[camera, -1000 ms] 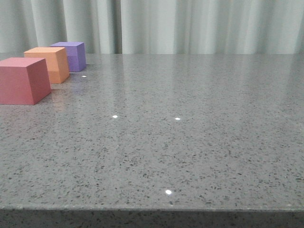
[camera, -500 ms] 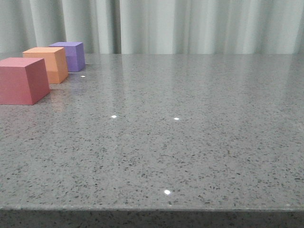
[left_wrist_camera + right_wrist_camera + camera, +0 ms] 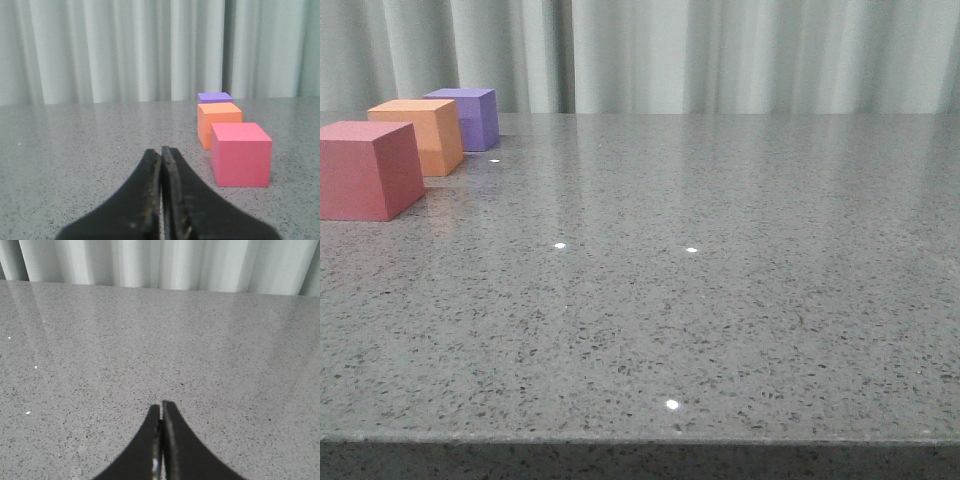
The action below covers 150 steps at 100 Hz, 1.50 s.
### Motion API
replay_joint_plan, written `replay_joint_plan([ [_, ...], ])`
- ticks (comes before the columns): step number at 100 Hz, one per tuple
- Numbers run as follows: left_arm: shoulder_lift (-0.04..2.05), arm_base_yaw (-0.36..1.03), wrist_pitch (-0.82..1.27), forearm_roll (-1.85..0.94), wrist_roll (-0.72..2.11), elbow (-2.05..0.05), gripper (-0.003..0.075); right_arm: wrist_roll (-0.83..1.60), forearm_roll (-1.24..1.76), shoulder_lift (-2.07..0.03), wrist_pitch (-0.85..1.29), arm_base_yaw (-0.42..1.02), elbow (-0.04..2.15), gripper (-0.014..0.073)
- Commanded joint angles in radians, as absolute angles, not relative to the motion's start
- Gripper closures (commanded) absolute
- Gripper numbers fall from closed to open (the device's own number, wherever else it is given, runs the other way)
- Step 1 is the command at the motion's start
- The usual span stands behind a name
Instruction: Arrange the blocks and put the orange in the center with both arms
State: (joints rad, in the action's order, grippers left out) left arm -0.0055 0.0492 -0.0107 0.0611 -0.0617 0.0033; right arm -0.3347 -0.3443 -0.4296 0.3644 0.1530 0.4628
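Three cubes stand in a row at the far left of the table in the front view: a red-pink cube (image 3: 367, 169) nearest, the orange cube (image 3: 422, 135) in the middle, a purple cube (image 3: 470, 117) at the back. The left wrist view shows the same row: red-pink (image 3: 241, 154), orange (image 3: 217, 120), purple (image 3: 214, 97). My left gripper (image 3: 161, 150) is shut with nothing in it, low over the table, apart from the cubes. My right gripper (image 3: 161, 404) is shut and empty over bare table. Neither gripper shows in the front view.
The grey speckled tabletop (image 3: 700, 280) stretches wide, its front edge (image 3: 640, 438) near the bottom of the front view. Pale curtains (image 3: 720, 55) hang behind the table's far edge.
The front view has shifted very slightly; the cubes stand in the same row. No gripper motion shows.
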Motion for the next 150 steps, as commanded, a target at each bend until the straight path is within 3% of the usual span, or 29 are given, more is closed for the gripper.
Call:
replay_joint_plan([
  [1,-0.036,0.049,-0.092,0.061,-0.061,0.045,0.0739,-0.332,-0.367,-0.433,0.29,0.148,0.49,0.066],
  [38,-0.036,0.049,-0.092,0.061,-0.061,0.045,0.0739,-0.232,-0.214,-0.366,0.228,0.148,0.43,0.066],
  [61,-0.036,0.049,-0.092,0.061,-0.061,0.045,0.0739,-0.091,-0.07,-0.231,0.035,0.11,0.236,0.066],
  [94,-0.036,0.049,-0.092,0.061,-0.061,0.045,0.0739,-0.092,-0.028,0.033,0.02,0.07,0.061,0.066],
  [150,-0.036,0.049,-0.086,0.061,-0.061,0.045,0.0739,-0.092,-0.029,0.032,-0.104,0.07,-0.01,0.066],
])
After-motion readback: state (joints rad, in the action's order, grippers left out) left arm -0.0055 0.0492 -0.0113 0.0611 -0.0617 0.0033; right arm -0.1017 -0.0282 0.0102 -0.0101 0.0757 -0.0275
